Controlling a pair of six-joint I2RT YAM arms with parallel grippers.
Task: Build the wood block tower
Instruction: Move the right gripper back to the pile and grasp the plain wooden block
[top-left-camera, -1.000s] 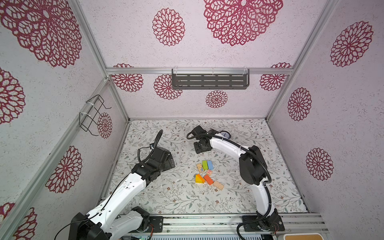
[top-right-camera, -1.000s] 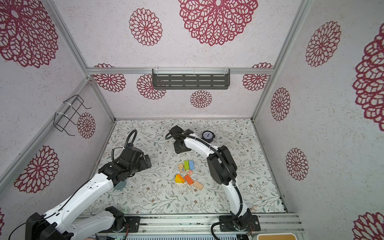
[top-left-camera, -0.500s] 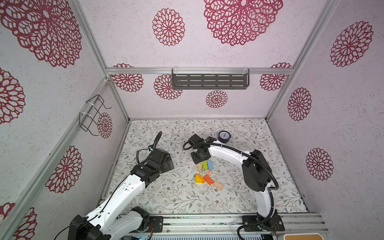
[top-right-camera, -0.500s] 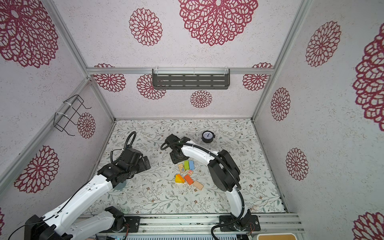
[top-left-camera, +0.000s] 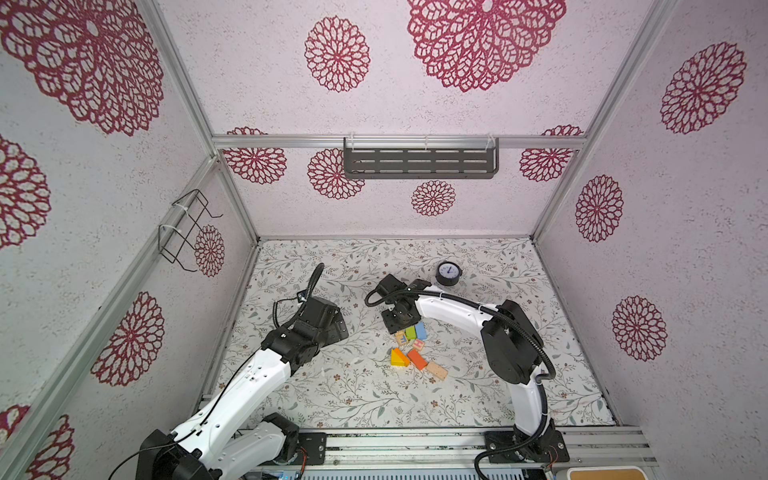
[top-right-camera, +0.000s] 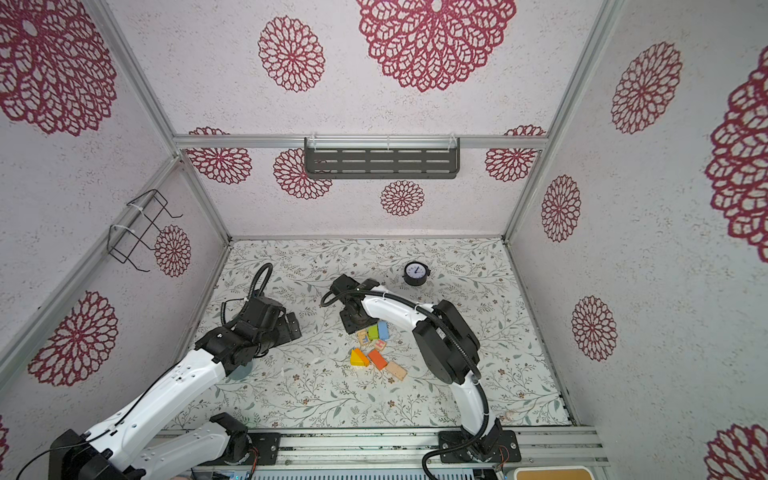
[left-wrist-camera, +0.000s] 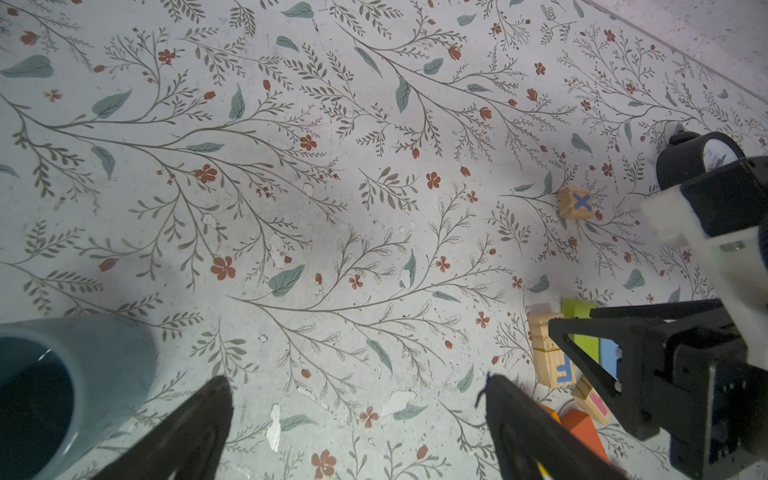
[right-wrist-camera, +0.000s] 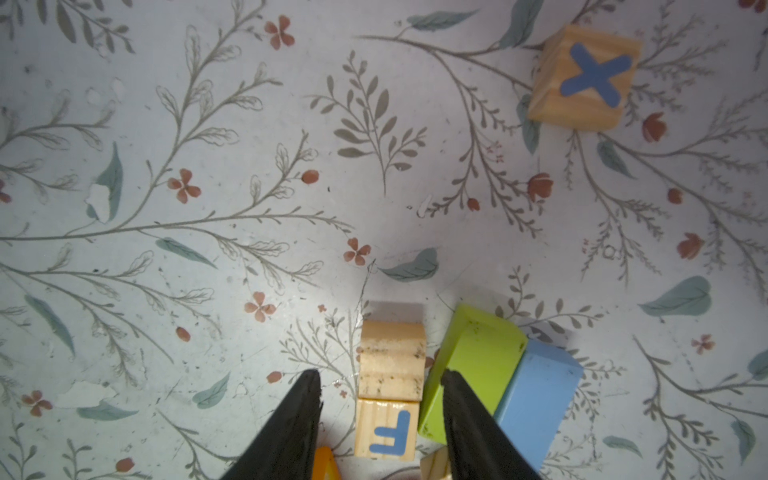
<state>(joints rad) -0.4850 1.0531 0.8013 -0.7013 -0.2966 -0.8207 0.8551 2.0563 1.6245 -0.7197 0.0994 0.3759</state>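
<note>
My right gripper (right-wrist-camera: 380, 374) straddles the F cube (right-wrist-camera: 388, 430), jaws partly spread, pinching nothing. The wood blocks (top-left-camera: 417, 359) lie loose beside that cube. My left gripper (left-wrist-camera: 355, 379) hangs apart from it, jaws wide.

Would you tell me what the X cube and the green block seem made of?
X cube: bare natural wood, grain lines visible, with a printed blue X. Green block: probably wood under opaque matte paint; no grain shows, dark specks along one edge.
</note>
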